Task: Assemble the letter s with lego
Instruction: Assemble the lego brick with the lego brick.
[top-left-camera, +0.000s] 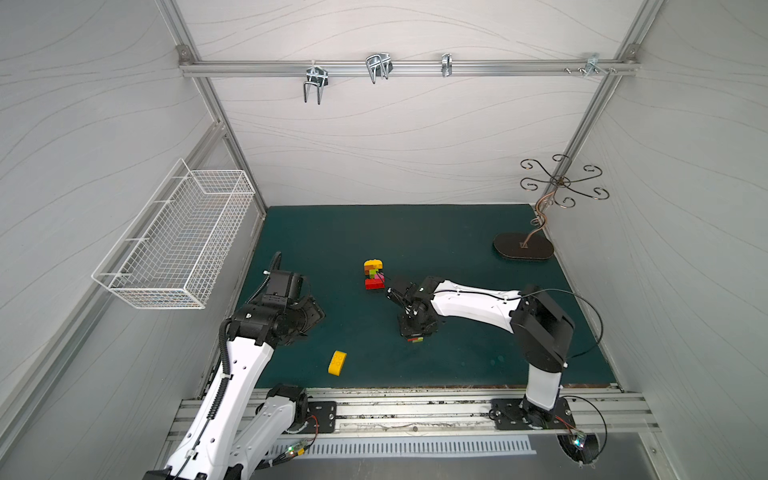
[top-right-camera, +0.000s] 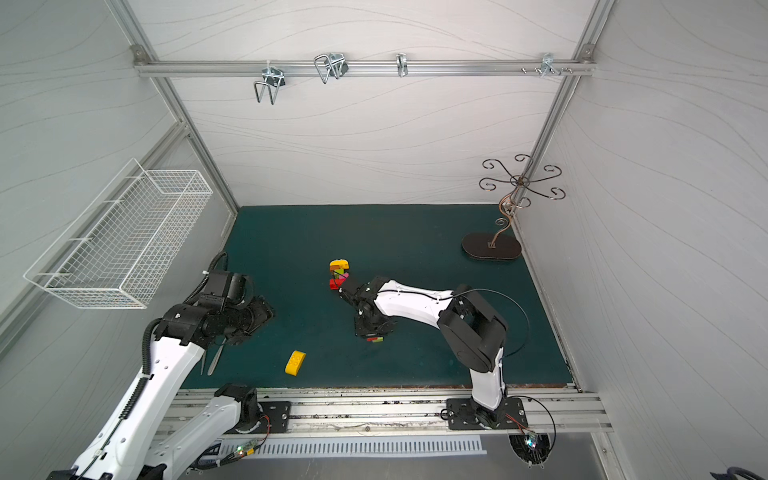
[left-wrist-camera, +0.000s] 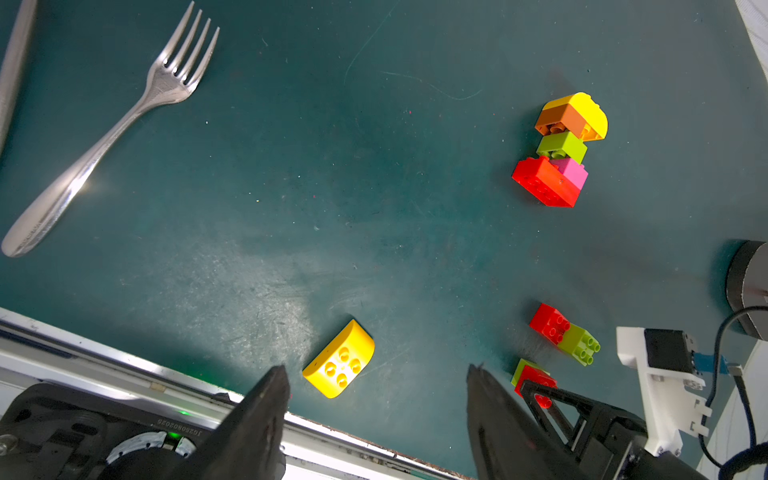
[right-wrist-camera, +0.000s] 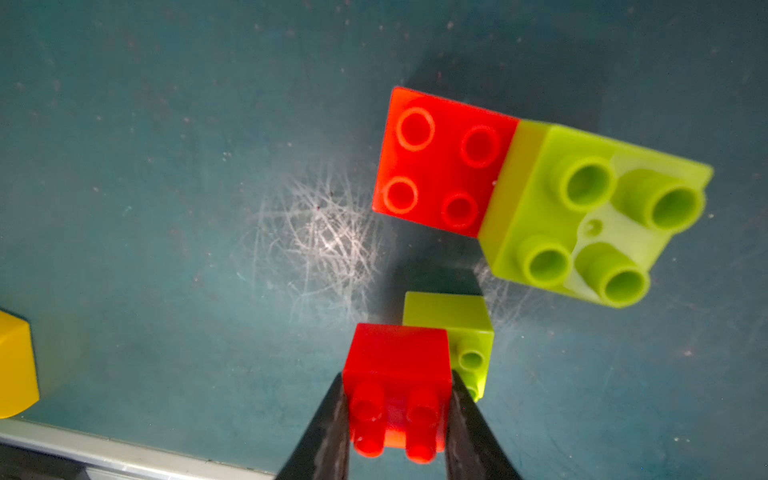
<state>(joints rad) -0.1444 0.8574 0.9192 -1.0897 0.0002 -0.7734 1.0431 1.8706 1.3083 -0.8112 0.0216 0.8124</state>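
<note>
We see our right gripper (right-wrist-camera: 397, 376) clamped on a red square brick (right-wrist-camera: 397, 353), lower centre, left gripper (left-wrist-camera: 377, 370) jaws parted, holding nothing

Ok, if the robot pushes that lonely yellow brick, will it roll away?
Probably not. The yellow brick seems to lie on a flat face, so a push would likely slide it across the mat, not roll it. It looks like hard plastic, so likely stiff and light. Its curved side might slip between jaws.
</note>
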